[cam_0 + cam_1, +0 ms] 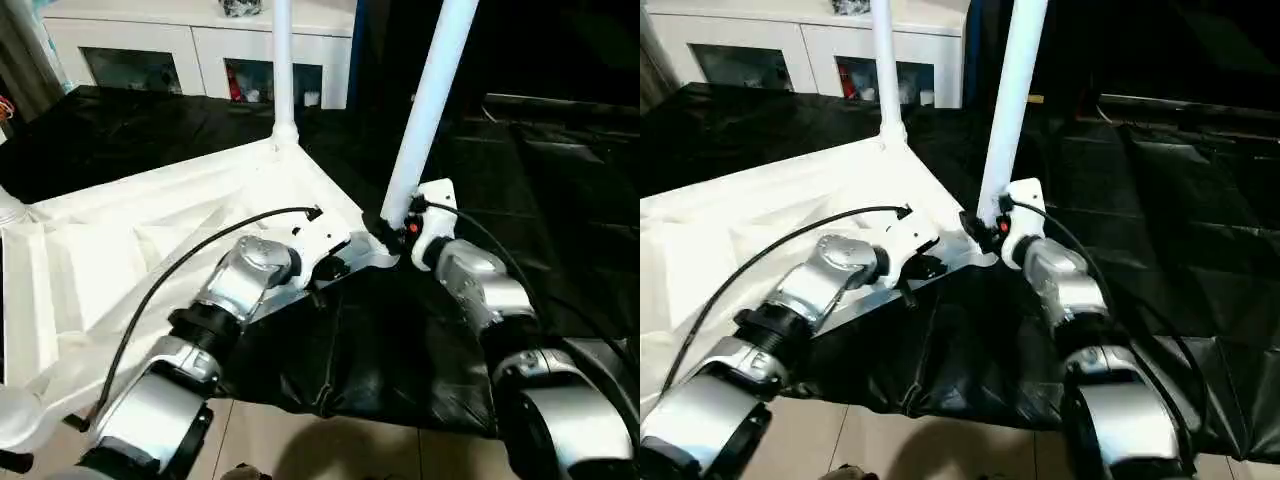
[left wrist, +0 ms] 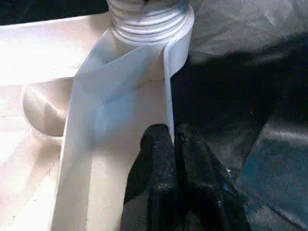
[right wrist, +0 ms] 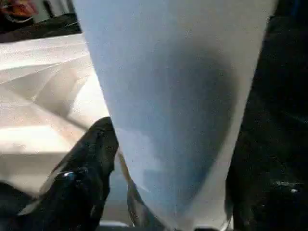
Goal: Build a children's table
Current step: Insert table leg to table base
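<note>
Table top point(image 1: 150, 240): we see it lying upside down on the black sheet point(image 1: 420, 340), ribbed underside facing up, its long axis running from the near corner by our grippers away toward picture left.
Far leg point(image 1: 283, 70): it stands upright in the far corner socket, long axis vertical, the narrow end running up out of the picture.
Near leg point(image 1: 425, 110): it rises from the near corner socket, long axis close to vertical, leaning a little toward picture right as it goes up.
Near corner socket point(image 2: 149, 19): in our left wrist view we see its ribbed collar, with the thin wall of the top's rim running from it down to our fingers.
Left arm: our forearm reaches forward and toward the middle over the table top, the wrist turned inward toward the near corner.
Left gripper point(image 2: 173, 144): closed, the two black fingers pinching the thin rim wall of the table top just beside the near socket.
Right arm: our forearm reaches forward from picture right, the wrist angled inward toward the base of the near leg.
Right gripper point(image 1: 395, 232): jaws spread on either side of the near leg's base; one black finger point(image 3: 89, 163) lies just beside the tube, and we cannot tell whether it presses on it.
Cabinet point(image 1: 200, 45): white, with glass doors, behind the black sheet.
</note>
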{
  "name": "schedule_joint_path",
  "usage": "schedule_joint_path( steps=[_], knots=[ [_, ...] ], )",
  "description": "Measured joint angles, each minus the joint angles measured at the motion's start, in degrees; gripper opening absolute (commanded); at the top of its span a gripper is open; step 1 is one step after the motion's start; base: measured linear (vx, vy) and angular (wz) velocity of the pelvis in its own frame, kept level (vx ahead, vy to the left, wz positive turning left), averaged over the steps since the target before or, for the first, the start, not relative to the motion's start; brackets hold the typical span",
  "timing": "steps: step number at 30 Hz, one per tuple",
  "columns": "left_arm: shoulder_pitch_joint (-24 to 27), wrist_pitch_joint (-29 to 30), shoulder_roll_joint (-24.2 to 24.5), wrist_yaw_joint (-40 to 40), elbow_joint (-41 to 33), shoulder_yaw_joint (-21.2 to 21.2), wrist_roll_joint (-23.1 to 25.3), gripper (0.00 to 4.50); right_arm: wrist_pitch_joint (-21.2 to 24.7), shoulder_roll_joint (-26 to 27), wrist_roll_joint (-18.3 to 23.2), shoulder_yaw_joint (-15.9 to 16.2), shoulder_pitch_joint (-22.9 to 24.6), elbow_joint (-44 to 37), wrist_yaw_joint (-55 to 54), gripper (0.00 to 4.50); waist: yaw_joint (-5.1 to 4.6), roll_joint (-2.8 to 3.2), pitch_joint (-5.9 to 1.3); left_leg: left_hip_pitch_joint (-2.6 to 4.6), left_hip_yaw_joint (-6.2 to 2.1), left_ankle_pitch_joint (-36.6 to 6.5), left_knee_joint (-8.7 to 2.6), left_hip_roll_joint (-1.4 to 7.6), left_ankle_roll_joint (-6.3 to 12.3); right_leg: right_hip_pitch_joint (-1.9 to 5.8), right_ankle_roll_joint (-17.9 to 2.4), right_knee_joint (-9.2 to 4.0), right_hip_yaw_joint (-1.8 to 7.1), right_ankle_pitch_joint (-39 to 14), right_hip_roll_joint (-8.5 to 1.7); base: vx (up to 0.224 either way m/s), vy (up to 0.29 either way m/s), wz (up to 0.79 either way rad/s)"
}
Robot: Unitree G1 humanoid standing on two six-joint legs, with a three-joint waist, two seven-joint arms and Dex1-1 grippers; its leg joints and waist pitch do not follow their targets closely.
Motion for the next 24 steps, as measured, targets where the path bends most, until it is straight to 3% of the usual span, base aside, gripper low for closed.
schedule_joint_path(
  steps=[6,10,17,24],
  knots=[
    [1.11,-2.16,2.57,-5.92,-1.65,-0.76,-0.87,0.00,0.12,-3.60,-0.48,3.18,3.69,-4.73,8.39,3.64,0.35,0.01,0.04,-0.05,0.01,0.00,0.02,-0.01,0.00,0.00,0.00,-0.04,0.01,0.00,-0.01,0.000,0.000,0.00],
    [3.08,-4.97,5.38,-13.00,-3.92,-1.33,-2.54,0.00,0.39,-7.35,-1.46,6.76,6.70,-8.85,16.97,3.64,1.11,0.04,0.06,-0.11,0.01,0.00,-0.02,0.01,0.00,-0.06,0.02,-0.04,-0.03,-0.03,-0.01,0.000,0.000,0.00],
    [3.79,-9.34,9.04,-22.01,-4.95,-2.33,-3.68,0.00,1.61,-11.56,-1.61,10.25,10.52,-15.40,26.80,3.64,2.17,0.13,0.17,-0.18,0.07,0.00,0.04,0.02,0.01,-0.09,0.03,-0.03,-0.01,-0.03,-0.03,0.000,0.000,0.00],
    [4.10,-11.08,11.05,-27.50,-5.56,-2.48,-5.16,0.00,2.48,-13.19,-1.09,11.75,12.97,-20.60,31.82,2.97,2.98,0.13,0.18,-0.17,0.08,0.00,0.03,0.04,0.01,-0.10,0.05,-0.01,-0.01,-0.05,-0.02,0.000,0.000,0.00]
  ],
)
